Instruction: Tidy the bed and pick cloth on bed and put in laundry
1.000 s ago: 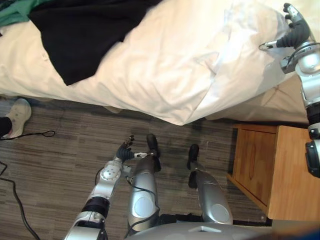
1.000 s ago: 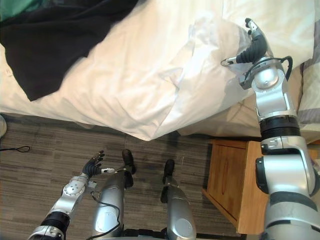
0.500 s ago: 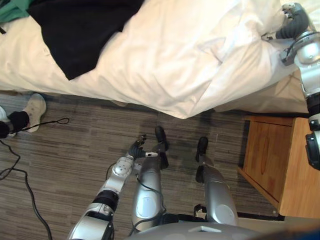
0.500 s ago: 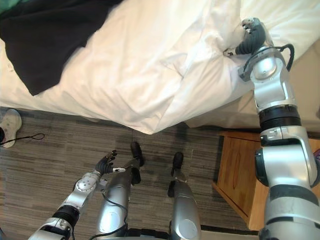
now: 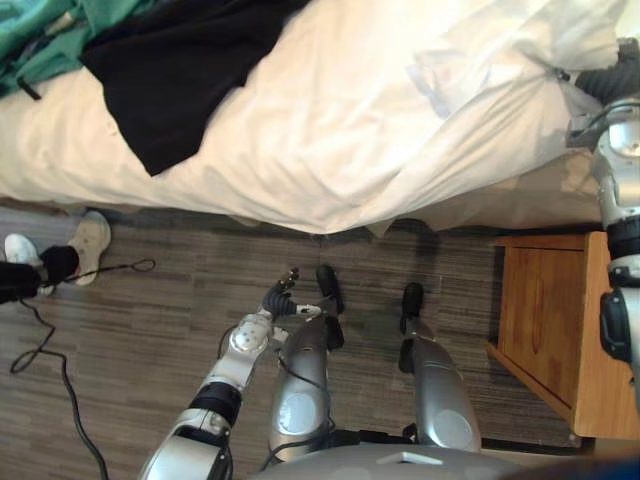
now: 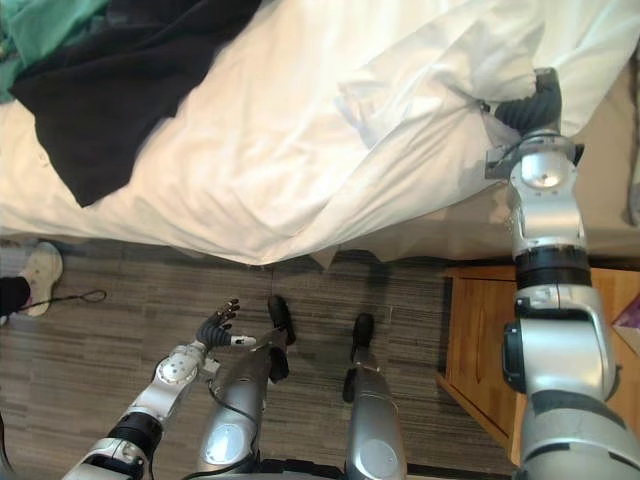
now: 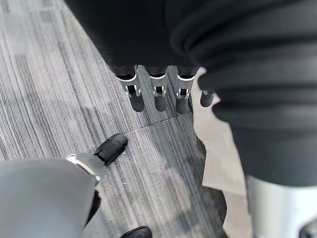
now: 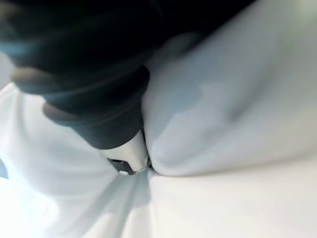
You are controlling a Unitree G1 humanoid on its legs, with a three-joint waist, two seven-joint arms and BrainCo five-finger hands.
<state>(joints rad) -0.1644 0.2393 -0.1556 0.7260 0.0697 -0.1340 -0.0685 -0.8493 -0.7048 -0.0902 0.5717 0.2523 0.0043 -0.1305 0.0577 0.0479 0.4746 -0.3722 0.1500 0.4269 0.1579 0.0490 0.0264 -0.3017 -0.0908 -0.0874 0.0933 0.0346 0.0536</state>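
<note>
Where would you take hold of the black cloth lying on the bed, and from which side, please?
Grip the black cloth at its pointed corner nearest the robot, which lies flat on the white bedding, to the robot's left. Come from the floor side, down over the bedding's edge, probably with the open left hand; that corner looks like the closest loose part.

An open strip of floor [image 5: 150, 320] is left along the bed [image 5: 40, 150], where the left robot hand [image 5: 278, 297] is hung right beside the robot's own left leg. The strip is closed on the right by a wooden nightstand [image 5: 545, 320] and narrowed on the left by a person's shoe [image 5: 88, 245]. The bed's edge is overhung by a rumpled white duvet [image 5: 340, 130]. Its far left is covered by a black cloth [image 5: 190, 80] and a green cloth [image 5: 40, 40].
</note>
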